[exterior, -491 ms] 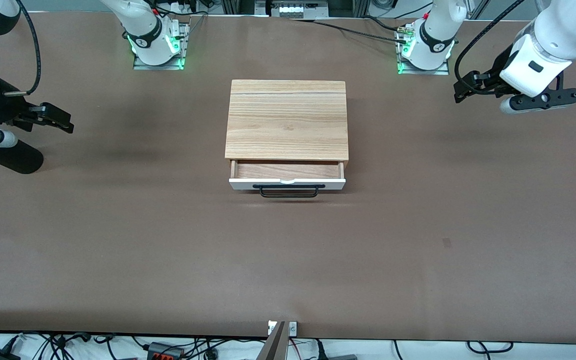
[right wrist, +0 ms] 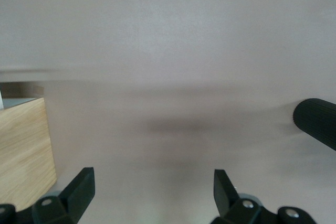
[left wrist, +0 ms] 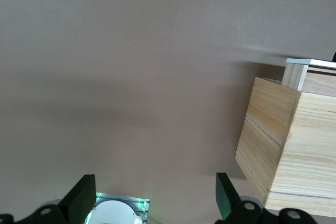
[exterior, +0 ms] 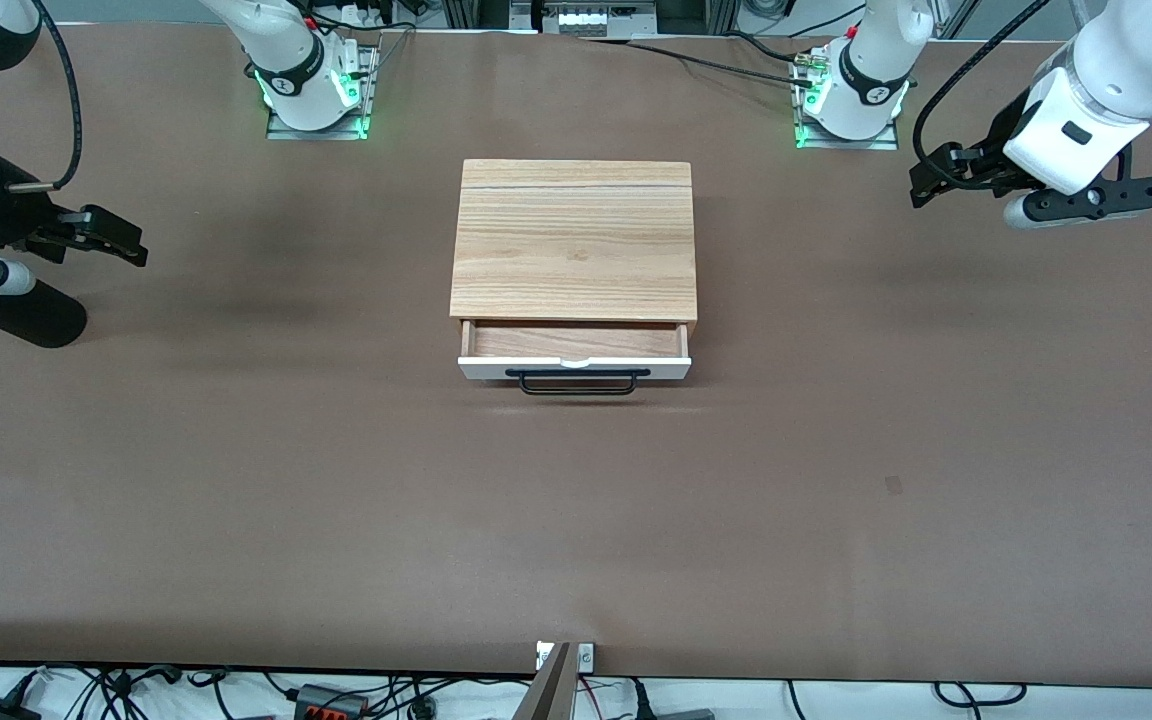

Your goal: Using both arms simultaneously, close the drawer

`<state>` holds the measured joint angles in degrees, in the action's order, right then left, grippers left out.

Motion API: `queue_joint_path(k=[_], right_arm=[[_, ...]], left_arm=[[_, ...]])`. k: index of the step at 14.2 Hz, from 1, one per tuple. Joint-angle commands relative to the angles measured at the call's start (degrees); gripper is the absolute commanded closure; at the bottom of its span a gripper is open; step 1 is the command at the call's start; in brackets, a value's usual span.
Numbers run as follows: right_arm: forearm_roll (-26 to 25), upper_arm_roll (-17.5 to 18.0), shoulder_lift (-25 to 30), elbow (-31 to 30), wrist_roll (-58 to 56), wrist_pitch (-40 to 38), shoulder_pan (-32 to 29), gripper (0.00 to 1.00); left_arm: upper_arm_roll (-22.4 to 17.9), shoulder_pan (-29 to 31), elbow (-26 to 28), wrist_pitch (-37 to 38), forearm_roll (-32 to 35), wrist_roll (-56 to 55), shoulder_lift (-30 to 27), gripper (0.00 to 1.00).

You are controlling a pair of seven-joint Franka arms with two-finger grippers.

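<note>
The drawer (exterior: 574, 367) stands partly pulled out of the light-wood cabinet (exterior: 574, 240) at the table's middle, its white front and black bar handle (exterior: 578, 383) facing the front camera. My left gripper (exterior: 922, 178) hangs open and empty over the table near the left arm's end, well apart from the cabinet. My right gripper (exterior: 124, 240) hangs open and empty near the right arm's end, also well apart. The left wrist view shows its open gripper (left wrist: 156, 198), the cabinet's side (left wrist: 286, 145) and the drawer's edge (left wrist: 295, 75). The right wrist view shows its open gripper (right wrist: 153, 190) and a cabinet corner (right wrist: 23, 150).
A black ribbed cylinder (exterior: 21, 312) lies close under the right gripper and shows in the right wrist view (right wrist: 317, 121). The arm bases (exterior: 316, 90) (exterior: 851, 95) stand at the table's edge farthest from the front camera. Brown table (exterior: 576, 520) spreads around the cabinet.
The left arm's hand has barely moved. The right arm and the drawer have not moved.
</note>
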<state>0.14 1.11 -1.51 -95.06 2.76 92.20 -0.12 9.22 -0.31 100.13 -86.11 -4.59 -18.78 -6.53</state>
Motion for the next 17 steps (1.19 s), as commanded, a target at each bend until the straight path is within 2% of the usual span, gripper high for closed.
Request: queue_joint_path(k=[1, 6, 7, 9, 11, 14, 16, 17], right_arm=[[0.48, 0.65, 0.37, 0.75, 0.84, -1.15, -0.14, 0.0], [0.65, 0.73, 0.28, 0.84, -0.21, -1.06, 0.03, 0.0], [0.65, 0.74, 0.28, 0.84, -0.04, -1.06, 0.47, 0.0], [0.74, 0.73, 0.28, 0.75, 0.4, -1.15, 1.09, 0.0], [1.35, 0.74, -0.33, 0.41, 0.58, -1.15, 2.13, 0.0], [8.54, 0.73, -3.4, 0.58, 1.02, 0.77, 3.9, 0.0], [13.73, 0.74, -6.38, 0.67, 1.02, 5.68, 5.56, 0.0], [14.62, 0.74, -7.88, 0.67, 1.02, 7.62, 7.05, 0.0]], left_arm=[[-0.25, -0.57, -2.22, 1.03, -0.77, 0.85, 1.61, 0.0], [-0.25, -1.01, -2.31, 0.51, -0.86, 1.12, 2.04, 0.0], [-0.25, -1.01, -3.88, 0.51, -0.86, 0.94, 3.87, 0.0], [-0.17, -1.1, -10.37, 2.16, -0.95, 0.94, 8.35, 0.0], [-0.17, -1.1, -11.54, 4.2, -1.3, 0.94, 9.25, 0.0], [-0.17, -0.92, -11.54, 3.76, -3.49, 1.03, 10.48, 0.0], [-0.08, -1.45, -11.54, -0.35, -4.72, 0.94, 13.02, 0.0], [-0.08, -2.84, -11.54, -2.29, -4.99, 0.85, 15.21, 0.0]])
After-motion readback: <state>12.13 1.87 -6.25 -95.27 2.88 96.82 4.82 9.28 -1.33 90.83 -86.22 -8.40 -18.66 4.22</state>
